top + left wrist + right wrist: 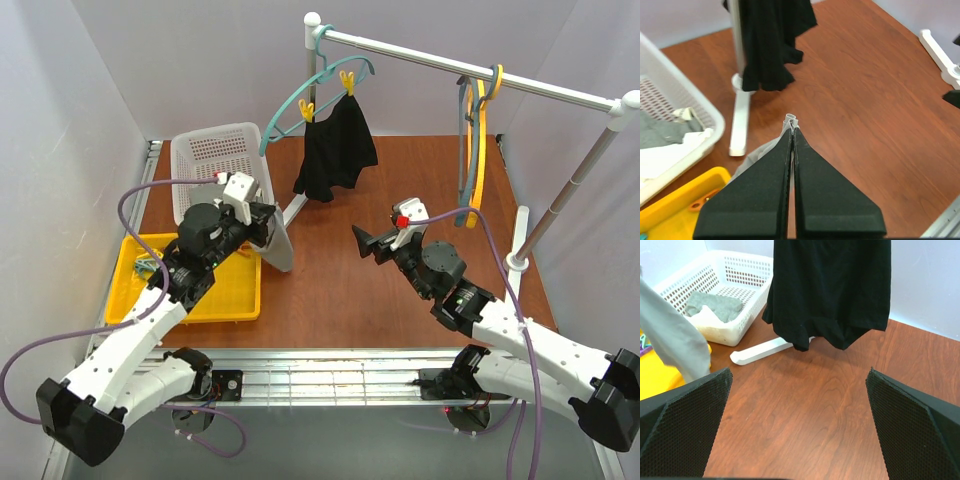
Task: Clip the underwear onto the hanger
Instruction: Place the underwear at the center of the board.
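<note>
L hand (792,132): shut tight on a fold of the underwear (675,340), rest of the grey cloth hanging slack below the tips, just beside the white basket (215,150); touching the bench (340,290) or not, can't tell. R hand (365,243): spread wide, holding nothing, pointed twd the L one, apart from it across bare wood. Hanger (484,150): yellow-orange, hooked on the rail (420,52) at back right, just beside a grey-blue hanger (463,140), hung down, seen near edge-on. From the L hand: up, back & well to the right, well apart; R arm plainly nearer. Prob next: carry cloth over to it, or fetch it w/ the R hand. Clips on it: can't tell. Teal hanger (310,95) w/ black garment (335,150) in between, not the target
</note>
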{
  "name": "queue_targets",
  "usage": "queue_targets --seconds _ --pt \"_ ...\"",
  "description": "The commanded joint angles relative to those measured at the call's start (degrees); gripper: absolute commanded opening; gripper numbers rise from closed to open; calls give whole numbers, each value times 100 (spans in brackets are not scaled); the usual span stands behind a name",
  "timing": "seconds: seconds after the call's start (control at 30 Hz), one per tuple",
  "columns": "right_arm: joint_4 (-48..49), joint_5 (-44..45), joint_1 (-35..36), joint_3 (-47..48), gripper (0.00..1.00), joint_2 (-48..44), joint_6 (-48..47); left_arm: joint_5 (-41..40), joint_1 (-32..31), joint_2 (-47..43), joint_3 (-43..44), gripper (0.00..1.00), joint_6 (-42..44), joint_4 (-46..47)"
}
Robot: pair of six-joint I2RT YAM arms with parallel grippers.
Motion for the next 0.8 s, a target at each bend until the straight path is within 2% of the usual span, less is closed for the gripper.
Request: queue_targets --seconds 0.0,0.07,0.23,0.33,0.57,0.77 --pt "261 105 -19 1 99 45 106 251 -245 199 -85 0 -22 178" --pt "252 245 -19 -60 99 28 123 392 -404 515 -190 0 -41 389" --pt "252 509 -63 -227 99 36 123 129 -1212 1464 -243 0 -40 670" --pt "243 650 -133 -359 99 133 378 322 -1546 2062 -314 0 -84 1110" --pt "208 773 -361 -421 99 327 589 682 -2117 3607 90 0 -67 1892" --pt "138 695 -633 -438 99 387 703 991 -2461 4023 337 0 -242 1928"
